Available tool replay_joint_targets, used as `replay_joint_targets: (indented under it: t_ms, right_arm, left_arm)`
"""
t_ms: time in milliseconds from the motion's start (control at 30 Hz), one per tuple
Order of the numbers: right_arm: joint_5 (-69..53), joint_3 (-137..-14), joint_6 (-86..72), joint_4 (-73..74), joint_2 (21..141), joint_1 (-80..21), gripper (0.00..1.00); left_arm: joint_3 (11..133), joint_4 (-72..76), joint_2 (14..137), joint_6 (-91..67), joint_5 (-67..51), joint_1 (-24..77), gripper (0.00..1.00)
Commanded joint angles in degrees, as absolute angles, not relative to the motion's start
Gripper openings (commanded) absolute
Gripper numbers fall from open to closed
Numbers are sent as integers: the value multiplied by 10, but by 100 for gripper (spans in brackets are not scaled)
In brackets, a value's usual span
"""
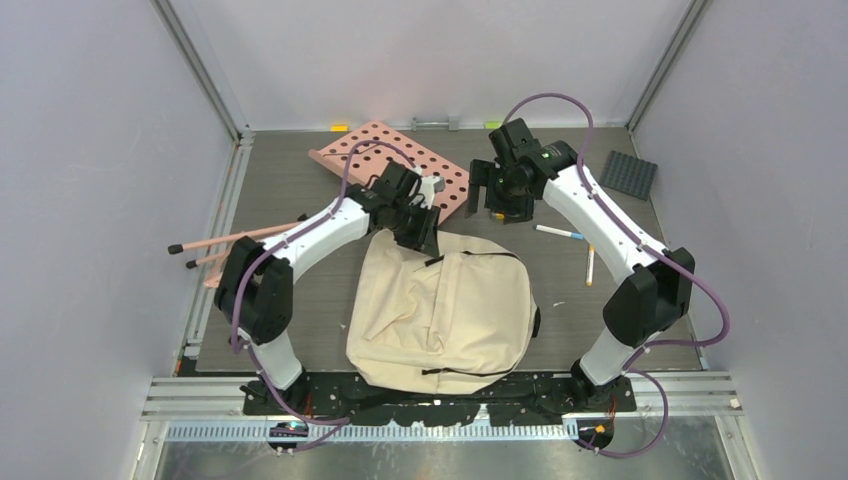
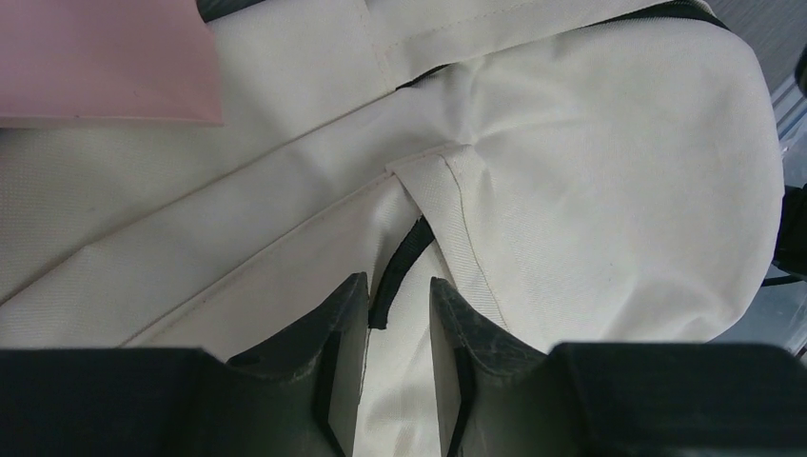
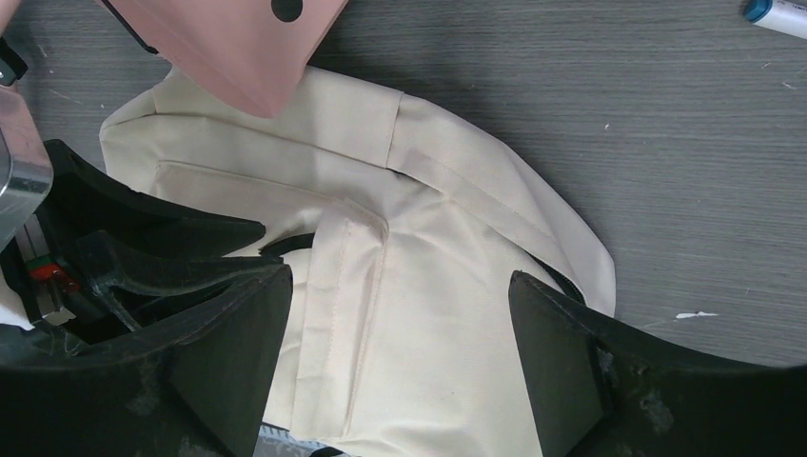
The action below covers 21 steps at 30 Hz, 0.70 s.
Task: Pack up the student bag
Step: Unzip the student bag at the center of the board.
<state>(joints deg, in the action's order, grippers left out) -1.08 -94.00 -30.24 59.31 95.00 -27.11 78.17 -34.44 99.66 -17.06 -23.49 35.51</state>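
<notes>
The student bag [image 1: 440, 305] lies flat in the middle of the table, cream fabric with black zippers. My left gripper [image 1: 425, 235] is pressed onto its far edge near the middle. In the left wrist view its jaws [image 2: 398, 286] stand a narrow gap apart on the bag [image 2: 590, 143]. The end of a black zipper pull tab [image 2: 404, 257] lies at the left fingertip, and bag cloth fills the gap. My right gripper [image 1: 495, 195] hovers beyond the bag's far edge. It is wide open [image 3: 398, 278] above the bag's top [image 3: 428, 286], holding nothing.
A pink perforated board [image 1: 400, 160] lies just behind the bag, and its corner [image 3: 228, 38] overlaps the bag's edge. Two pens [image 1: 560, 233] [image 1: 590, 265] lie to the right, pink rods [image 1: 230, 240] at the left. A dark studded plate [image 1: 629, 173] sits far right.
</notes>
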Motion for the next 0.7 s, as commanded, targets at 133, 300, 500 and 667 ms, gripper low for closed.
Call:
replay_joint_targets:
  t_ms: [133,300,500,667]
  right_arm:
    - [-11,-945,-306,602,951,-267,89]
    - [-15,-935,-309,602,948,-267,89]
    - [-19,-926,-311,600,942,-268,89]
    - [-23,-916,-314,592,934,-267,89]
  left_arm:
    - [764,-333,987,-156,-238,371,29]
    - [755,-333,990,-155,-232,374,30]
    - [756,-346,996,-135,-187,380,31]
    - [753,-357,992,-106,-126,397,33]
